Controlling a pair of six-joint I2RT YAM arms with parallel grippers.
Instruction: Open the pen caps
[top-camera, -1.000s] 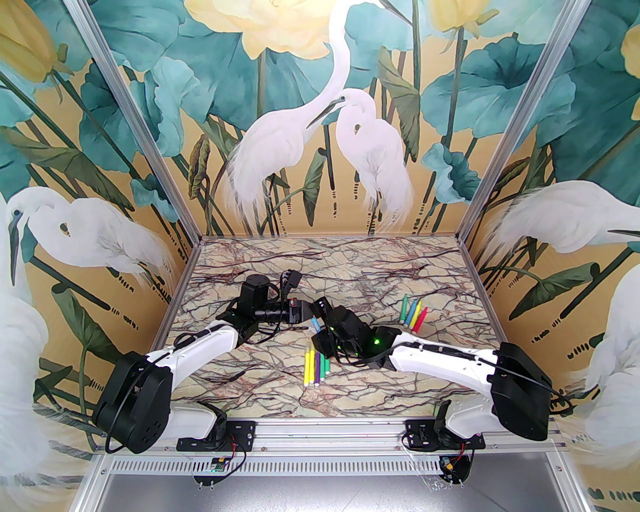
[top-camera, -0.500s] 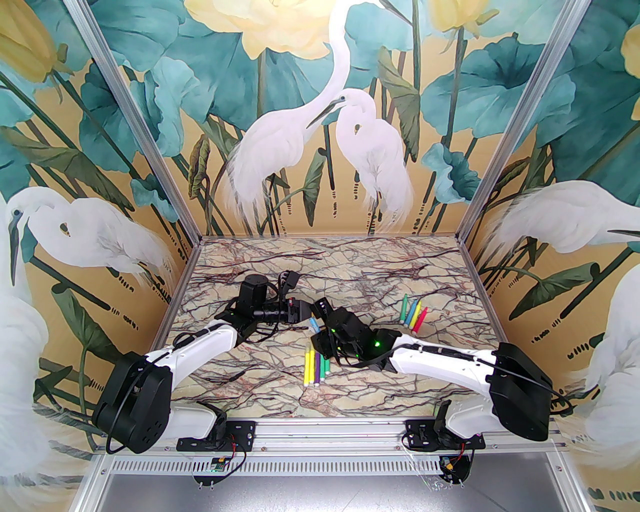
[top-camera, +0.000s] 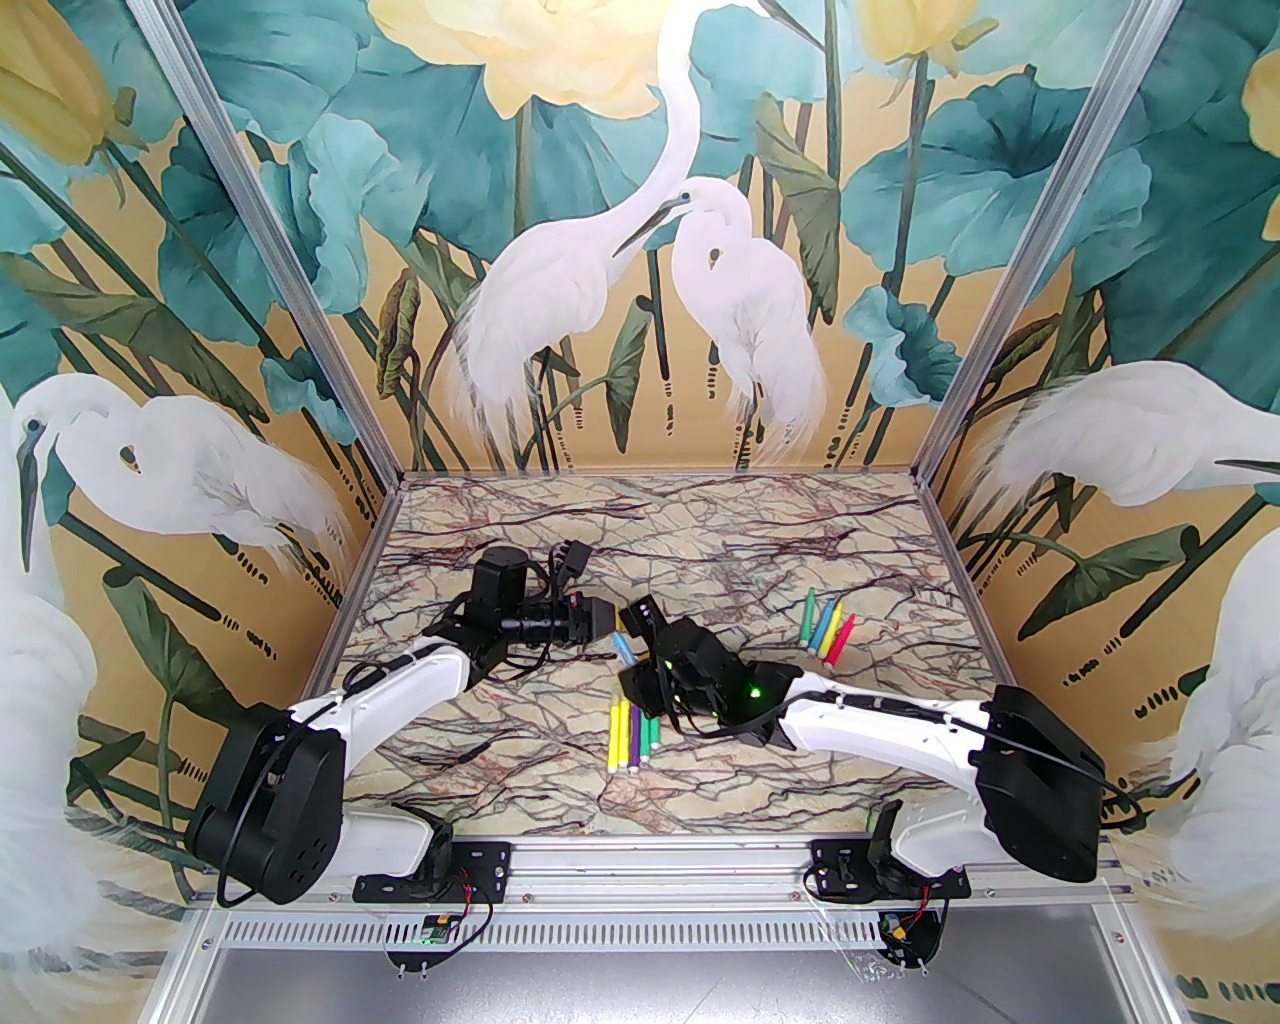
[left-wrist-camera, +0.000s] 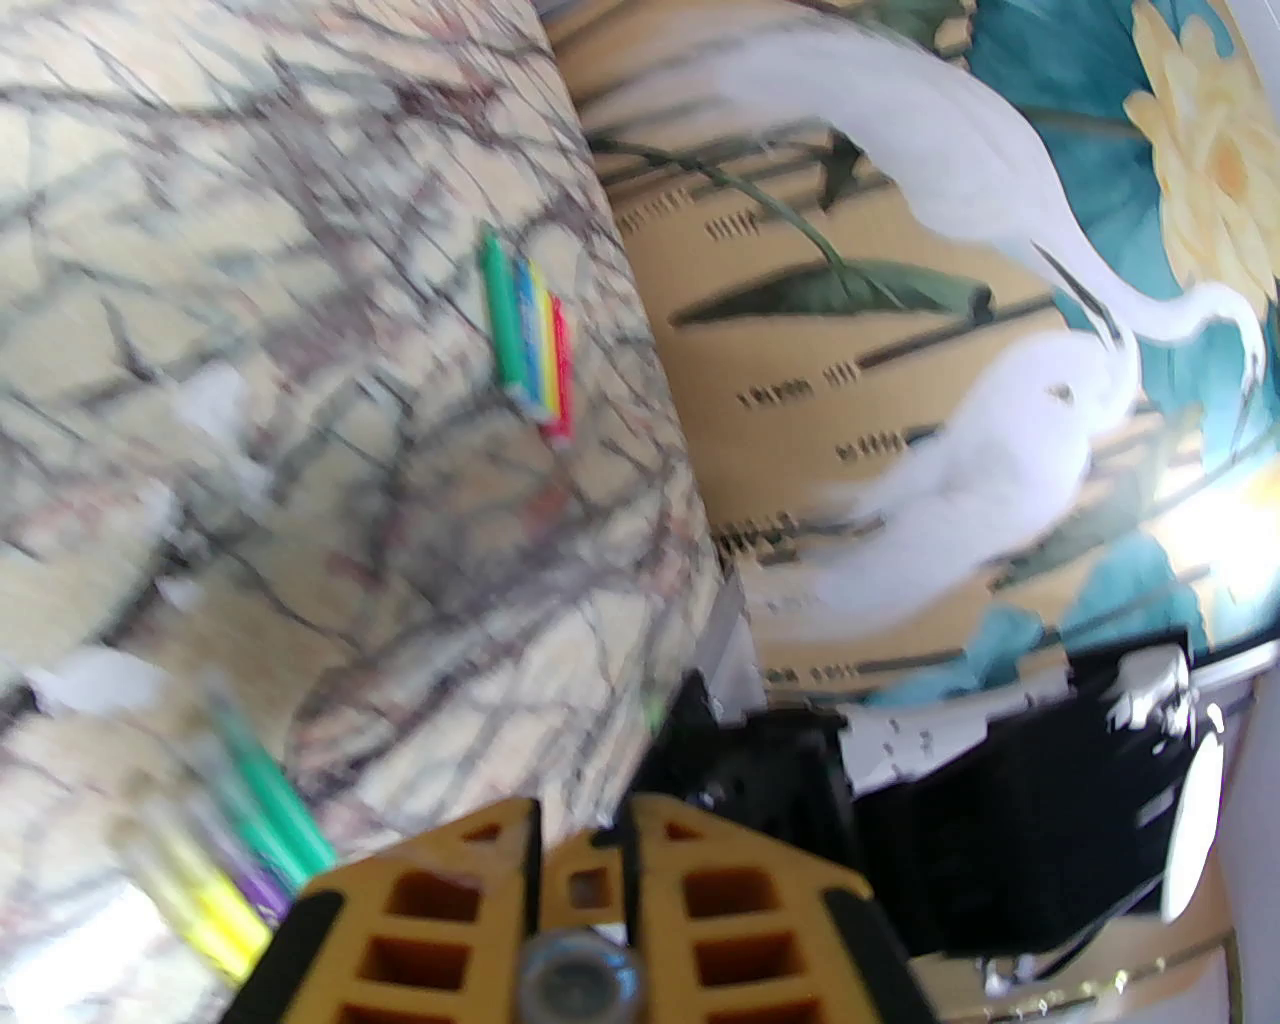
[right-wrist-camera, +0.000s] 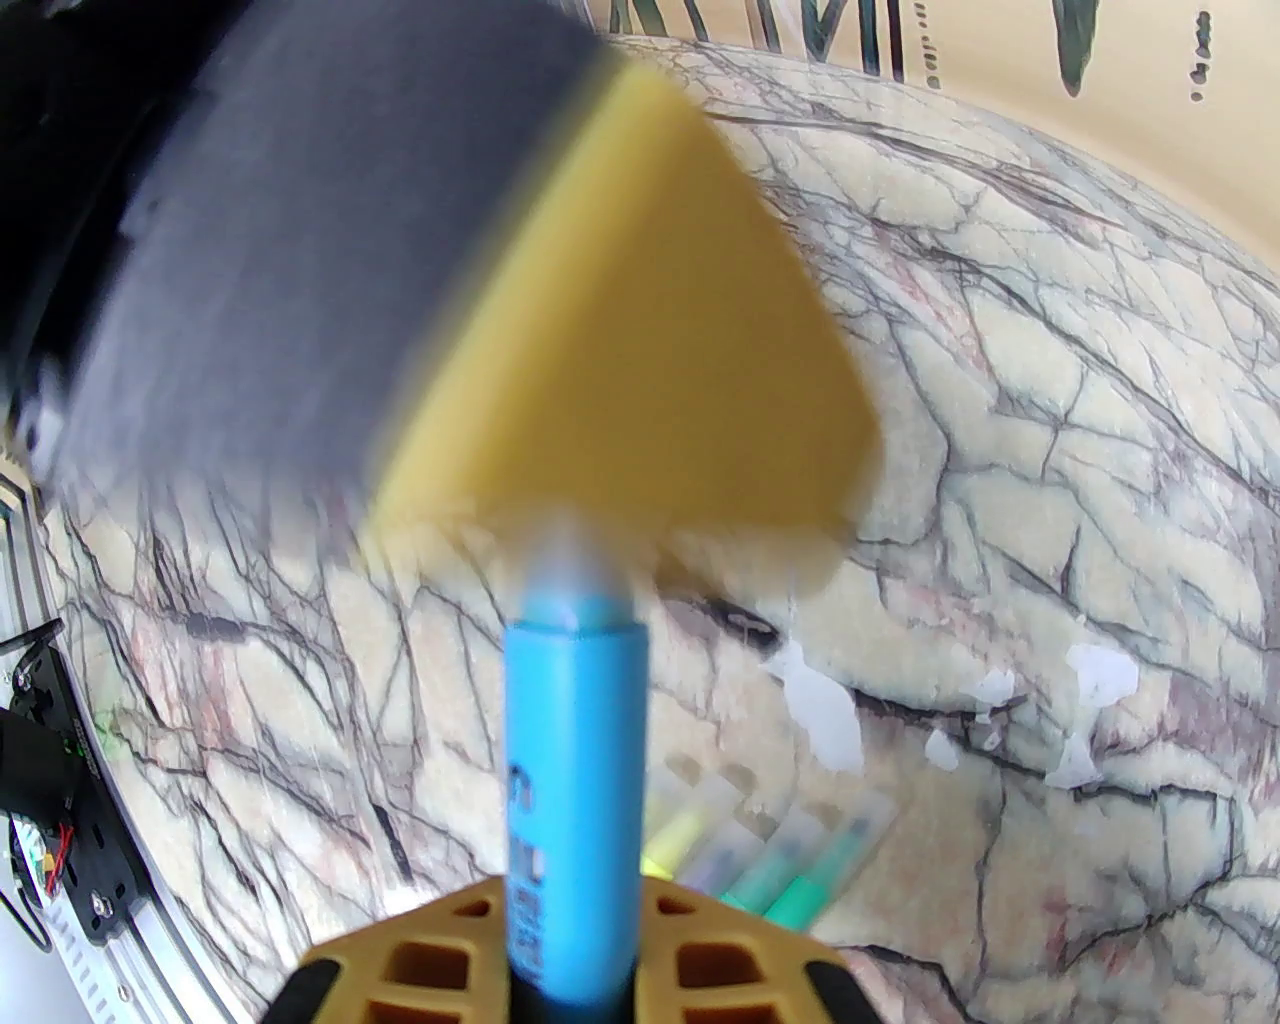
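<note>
A blue pen (top-camera: 626, 650) hangs above the middle of the marble table, between my two grippers. My right gripper (top-camera: 642, 642) is shut on its body (right-wrist-camera: 572, 780). The pen's pale see-through cap (right-wrist-camera: 575, 560) points away from my right wrist and runs into the yellow fingers (right-wrist-camera: 650, 350) of my left gripper (top-camera: 611, 628), which is shut on it. In the left wrist view my own left gripper (left-wrist-camera: 585, 815) is nearly closed, and the picture is blurred. A row of capped pens (top-camera: 630, 735), yellow, purple and green, lies just below my right gripper (right-wrist-camera: 575, 900).
Several more pens (top-camera: 828, 630), green, blue, yellow and red, lie side by side at the table's right; they also show in the left wrist view (left-wrist-camera: 525, 340). White flecks (right-wrist-camera: 820, 710) mark the tabletop (top-camera: 700, 540) near the capped row. Painted walls close three sides.
Both grippers have shifted slightly left together with the blue pen between them. The grips are unchanged.
</note>
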